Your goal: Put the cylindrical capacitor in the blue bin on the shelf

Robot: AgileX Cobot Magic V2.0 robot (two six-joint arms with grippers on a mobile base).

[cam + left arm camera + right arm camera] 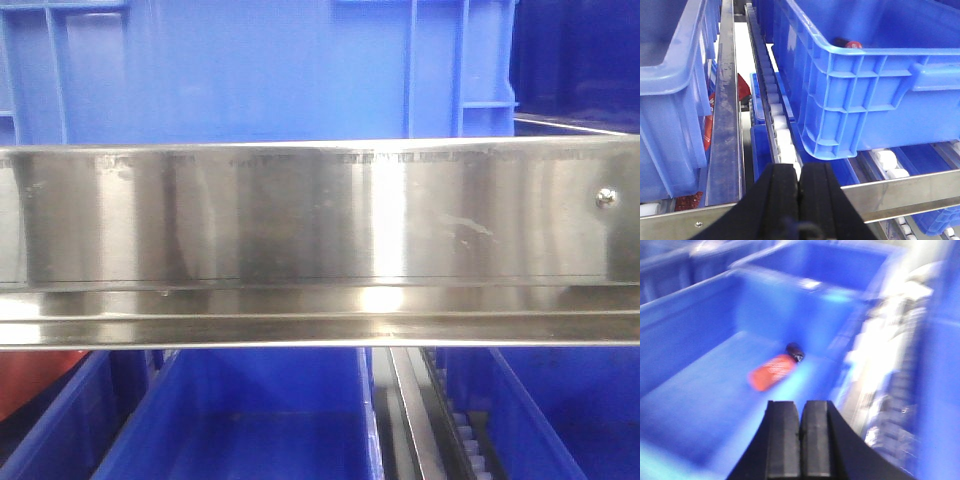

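Two pincers in view, one per wrist camera, both with black pads pressed together and nothing between them. Left pincer (799,192) sits low at the frame's bottom edge, just above a steel cross rail (900,192) of the shelf (320,215). Ahead and right of it, a large blue bin (860,95) rests on white rollers (782,132); a dark object with a red band (848,43) peeks over its near rim, too little of it showing to name. Left of the pincer, a second blue bin (670,100) stands beyond a steel divider rail (726,110).

Right pincer (800,440) hangs over the inside of another blue bin (700,335). View is motion-blurred. Ahead of the pads, on the bin floor and apart from them, lies an orange-red cylinder with pale print and a dark cap (776,368), on its side, cap end pointing away.

Front camera: broad brushed-steel rail fills mid-frame, blue bins above and below it.

Cylindrical capacitor: the orange-red cylinder on the bin floor in the right wrist view; neither pincer holds it.
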